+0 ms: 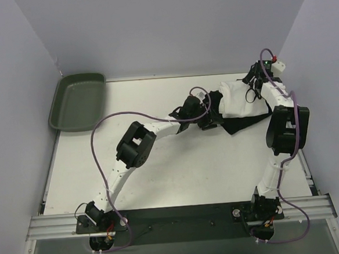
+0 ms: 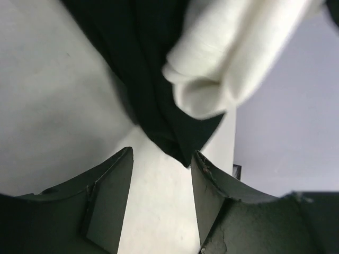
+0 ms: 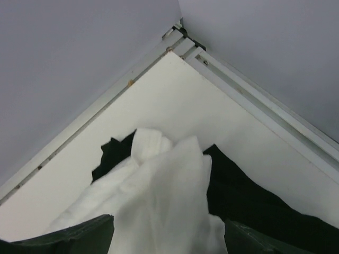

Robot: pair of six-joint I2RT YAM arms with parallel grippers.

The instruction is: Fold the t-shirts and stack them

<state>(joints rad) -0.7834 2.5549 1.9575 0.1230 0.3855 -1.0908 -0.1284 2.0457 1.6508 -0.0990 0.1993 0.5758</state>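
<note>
While the dark green tray (image 1: 77, 102) sits at the bench's (image 1: 178, 173) far-left corner, well apart from either hand, the left hand (image 2: 161, 172) reaches in low over the bench toward the clothes. Its jaws stand moderately apart, and only bare bench shows between them. Just ahead of its fingertips, nearer the right-side finger, lies a pointed corner of the black t-shirt (image 2: 153, 69). Whether that corner touches the finger cannot be told. Beyond the corner, a rolled, bunched fold of the white t-shirt (image 2: 233, 58) rests on top of the black cloth.

From overhead, the two shirts make one rumpled heap between the hands. The white one is uppermost and the black one spreads out from under it on the side nearer the arm bases.

The right hand (image 3: 168, 227) hangs over the heap's far-right part with its jaws wide. White cloth rises into the gap between them, but whether the pads press on it cannot be told. Ahead of this hand, black cloth shows on both sides of the white, short of the bench's far-right corner.
</note>
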